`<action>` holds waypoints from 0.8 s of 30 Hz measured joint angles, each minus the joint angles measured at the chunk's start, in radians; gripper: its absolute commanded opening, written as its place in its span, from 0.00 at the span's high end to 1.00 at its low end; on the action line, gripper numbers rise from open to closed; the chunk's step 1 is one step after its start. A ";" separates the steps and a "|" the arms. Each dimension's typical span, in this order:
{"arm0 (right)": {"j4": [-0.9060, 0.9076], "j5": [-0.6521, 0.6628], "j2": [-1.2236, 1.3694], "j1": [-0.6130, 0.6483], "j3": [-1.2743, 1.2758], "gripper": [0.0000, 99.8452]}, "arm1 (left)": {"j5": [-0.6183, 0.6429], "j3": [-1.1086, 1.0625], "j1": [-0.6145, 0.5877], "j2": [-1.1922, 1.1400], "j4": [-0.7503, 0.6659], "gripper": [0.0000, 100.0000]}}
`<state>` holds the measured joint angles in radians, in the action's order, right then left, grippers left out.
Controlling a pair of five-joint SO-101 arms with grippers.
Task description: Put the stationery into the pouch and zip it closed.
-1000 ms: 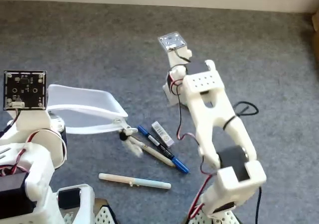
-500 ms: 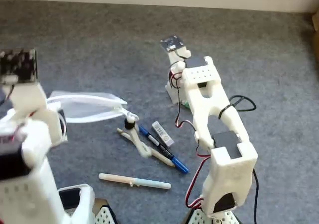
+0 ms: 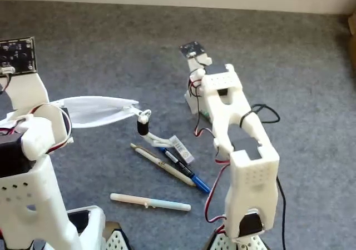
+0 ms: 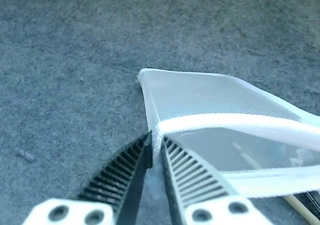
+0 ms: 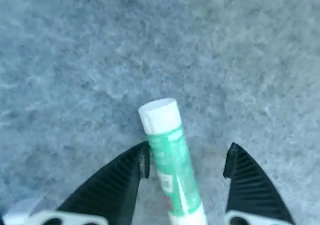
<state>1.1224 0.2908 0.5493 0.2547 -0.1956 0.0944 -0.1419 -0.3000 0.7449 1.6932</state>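
From above, pens [image 3: 177, 162] are seen lying loose beside the pouch [image 3: 100, 110]; nothing seems packed yet. At the left wrist, the pouch rim is pinched by the left gripper [image 4: 156, 145]. At the right wrist, a glue stick [image 5: 170, 145] is seen between the spread fingers of the right gripper [image 5: 188, 157], not yet squeezed.

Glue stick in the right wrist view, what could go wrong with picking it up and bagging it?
1. The glue stick lies off-centre in the open right claw, close to one finger. Closing might roll it across the carpet instead of gripping it.
2. The left claw pinches only the rim of the pouch. The rim could slip out, and the mouth looks narrow, so the stick may miss.
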 measured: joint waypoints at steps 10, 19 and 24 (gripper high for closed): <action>0.061 0.000 0.153 0.000 -0.207 0.77 | 0.000 0.000 0.005 0.000 0.000 0.99; 0.120 0.002 0.167 -0.005 -0.255 0.91 | 0.000 0.000 0.005 0.000 0.000 0.99; 0.120 0.002 0.167 -0.009 -0.256 0.99 | 0.000 -0.002 0.005 0.000 0.000 0.99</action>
<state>1.2421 0.2923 0.7165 0.2455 -0.4519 0.0944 -0.1435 -0.2954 0.7449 1.6932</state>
